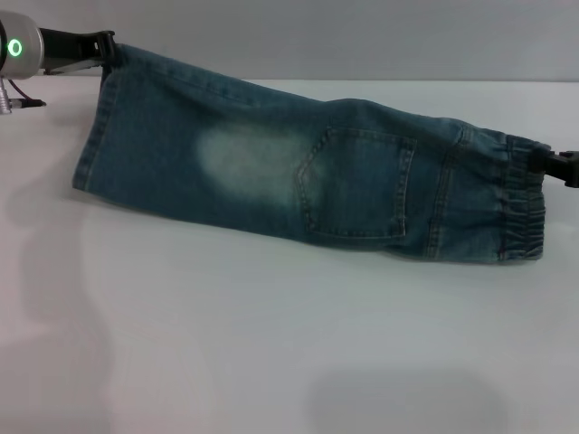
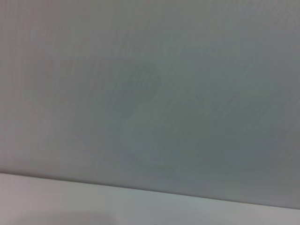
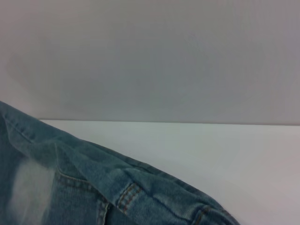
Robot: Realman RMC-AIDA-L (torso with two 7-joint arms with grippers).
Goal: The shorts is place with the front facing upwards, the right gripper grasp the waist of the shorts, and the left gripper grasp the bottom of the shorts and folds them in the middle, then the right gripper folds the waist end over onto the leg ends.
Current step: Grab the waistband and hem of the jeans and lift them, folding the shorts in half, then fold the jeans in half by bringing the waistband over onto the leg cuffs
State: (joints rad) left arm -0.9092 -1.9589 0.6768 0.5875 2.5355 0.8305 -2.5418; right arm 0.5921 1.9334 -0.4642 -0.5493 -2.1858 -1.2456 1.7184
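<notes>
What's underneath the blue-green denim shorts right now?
The white table shows below the blue-green denim shorts, held up at both ends and folded lengthwise. Whether their lower edge touches it cannot be seen; the layer behind is covered.

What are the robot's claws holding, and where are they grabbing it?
Both hold the shorts. The left gripper pinches the top corner of the leg hems, the bottom; the right gripper pinches the ruffled waist.

Denim shorts [image 1: 298,172]: one pair, sole garment. Faded pale patches showing: one [image 1: 240,163]. Stitched pockets showing: one [image 1: 357,185]. Elastic waist [image 1: 520,203]: one. Grippers: two, left gripper [image 1: 107,47] and right gripper [image 1: 554,163]. White surface [image 1: 271,344]: one.
</notes>
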